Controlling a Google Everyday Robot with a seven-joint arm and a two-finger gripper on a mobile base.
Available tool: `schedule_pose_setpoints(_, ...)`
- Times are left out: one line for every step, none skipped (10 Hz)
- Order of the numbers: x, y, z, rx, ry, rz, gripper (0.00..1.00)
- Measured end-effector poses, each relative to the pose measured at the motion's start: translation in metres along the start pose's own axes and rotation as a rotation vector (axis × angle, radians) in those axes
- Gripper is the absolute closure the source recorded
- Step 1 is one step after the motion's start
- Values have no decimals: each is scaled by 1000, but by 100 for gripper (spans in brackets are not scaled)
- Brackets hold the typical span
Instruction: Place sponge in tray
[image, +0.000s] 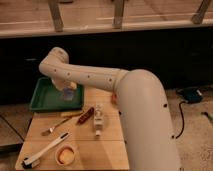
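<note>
The green tray (46, 98) stands at the back left of the wooden table. My arm reaches in from the right, and the gripper (67, 93) hangs over the right part of the tray, close to its floor. A small pale blue-grey block, the sponge (66, 96), shows right at the gripper, inside the tray's outline. I cannot tell whether it is held or resting on the tray floor.
On the wooden table (110, 150) lie a white bottle-like box (98, 120), a reddish-brown item (85, 116), a fork (59, 124), a white-handled brush (45, 149) and a small orange bowl (66, 155). A dark counter with railing posts lies behind. A cable (192, 95) lies on the floor at right.
</note>
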Motion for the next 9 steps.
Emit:
schedule_pose_setpoints(3, -3, 4, 4, -2, -7, 95)
schedule_pose_setpoints(5, -5, 8, 8, -5, -16, 95)
schedule_pose_setpoints(7, -8, 13, 16, -9, -23, 95)
schedule_pose_setpoints(7, -8, 17, 22, -13, -25, 95)
schedule_pose_setpoints(9, -9, 20, 26, -13, -28, 95)
schedule_pose_setpoints(10, -14, 24, 37, -20, -37, 95)
schedule_pose_setpoints(10, -16, 27, 40, -23, -44, 95)
schedule_pose_setpoints(12, -19, 29, 46, -26, -50, 95)
schedule_pose_setpoints(15, -20, 33, 51, -28, -55, 95)
